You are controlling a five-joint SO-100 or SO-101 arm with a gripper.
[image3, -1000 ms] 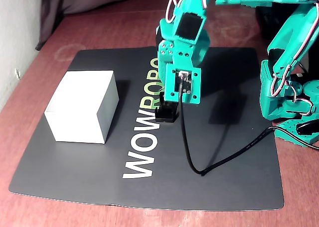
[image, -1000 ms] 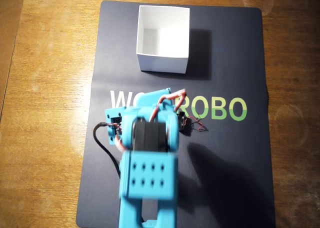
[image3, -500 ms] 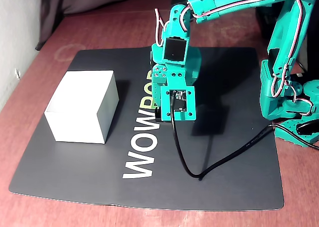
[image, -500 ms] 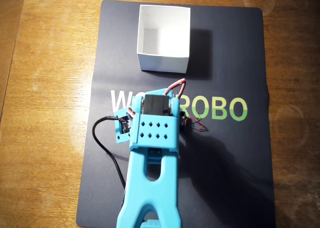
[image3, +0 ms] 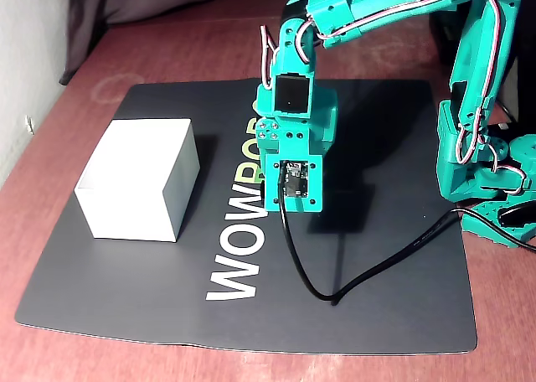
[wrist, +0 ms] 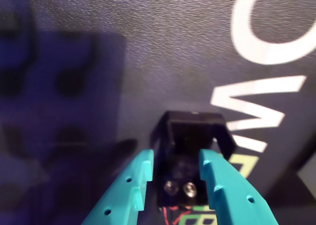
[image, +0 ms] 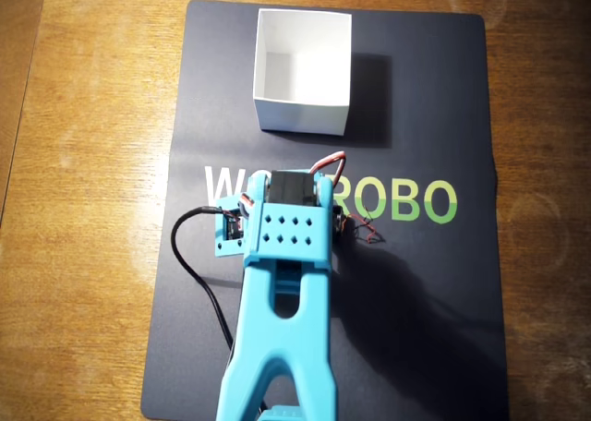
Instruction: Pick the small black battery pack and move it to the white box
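Surface finishes noted
Counter [image: 83, 162] glossy varnished wood; mat [image3: 385, 256] matt, fine-grained; white box [image3: 134, 181] smooth matt card; end effector [wrist: 175, 173] smooth teal plastic.

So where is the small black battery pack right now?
In the wrist view the small black plastic battery pack sits between the teal jaws, on the dark mat beside its white lettering; the overhead view hides it under the arm.

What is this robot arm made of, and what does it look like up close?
The arm looks like turquoise plastic. Red and white wires run along its joints, a black motor block sits at the wrist, and a black cable trails from it. The gripper has two flat turquoise fingers with small round holes.
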